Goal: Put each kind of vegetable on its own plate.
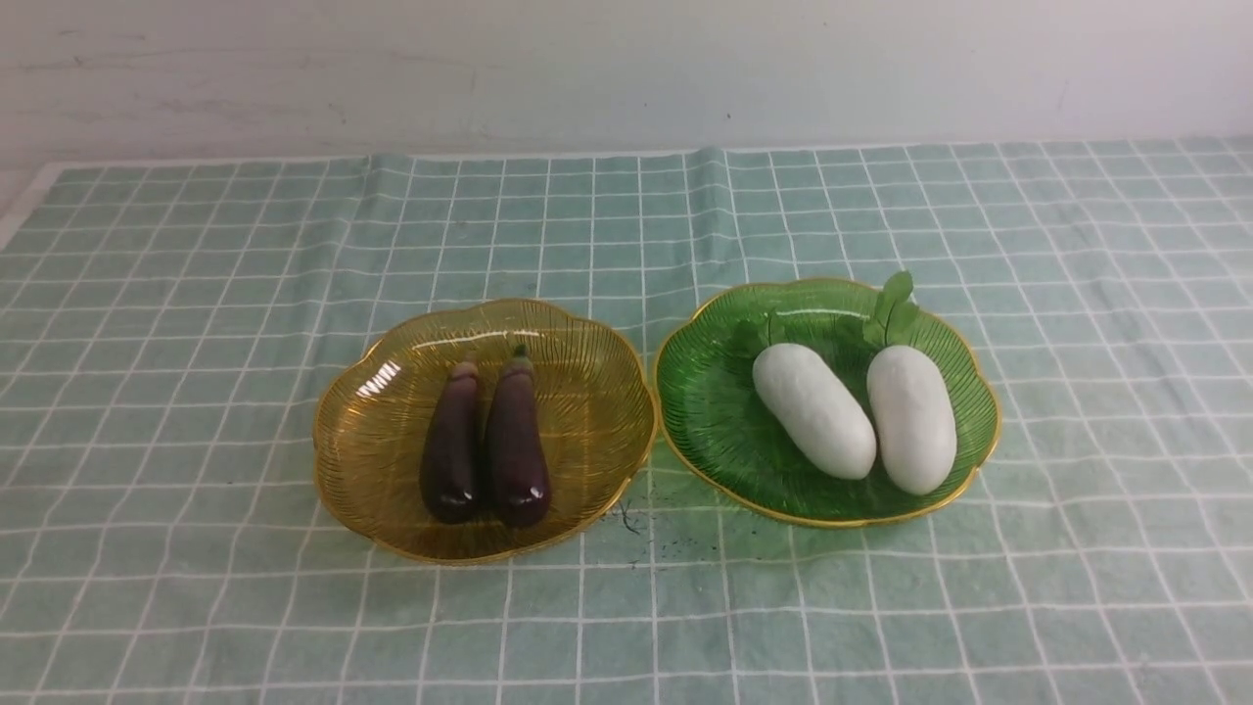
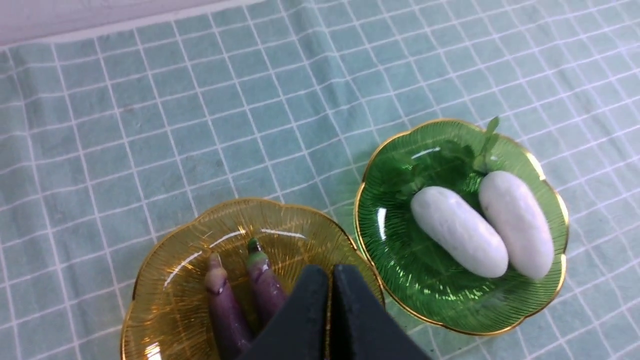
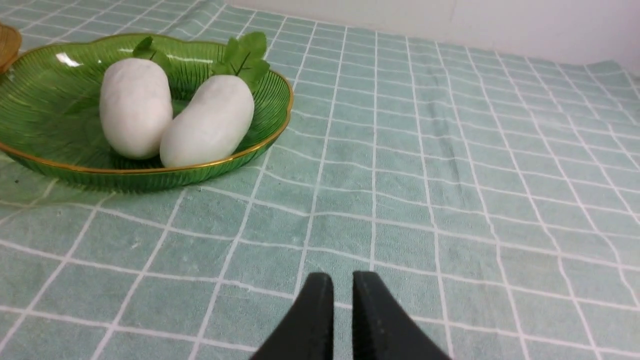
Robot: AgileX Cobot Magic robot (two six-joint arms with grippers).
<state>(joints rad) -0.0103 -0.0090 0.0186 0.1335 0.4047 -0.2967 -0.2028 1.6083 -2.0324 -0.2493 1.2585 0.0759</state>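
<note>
Two dark purple eggplants [image 1: 451, 446] [image 1: 516, 441] lie side by side on the amber plate [image 1: 372, 392]. Two white radishes [image 1: 812, 409] [image 1: 911, 416] lie on the green plate [image 1: 715, 411] to its right. Neither gripper shows in the front view. My left gripper [image 2: 331, 270] is shut and empty, high up and short of the plates. My right gripper [image 3: 342, 277] has its jaws nearly together and empty, low over the cloth, apart from the green plate [image 3: 50, 110] and its radishes [image 3: 134, 105] [image 3: 207, 122].
A pale green checked tablecloth [image 1: 1077, 294] covers the table, with a raised fold [image 1: 710, 196] at the back. A white wall [image 1: 626, 69] stands behind. Dark specks [image 1: 636, 529] lie on the cloth between the plates.
</note>
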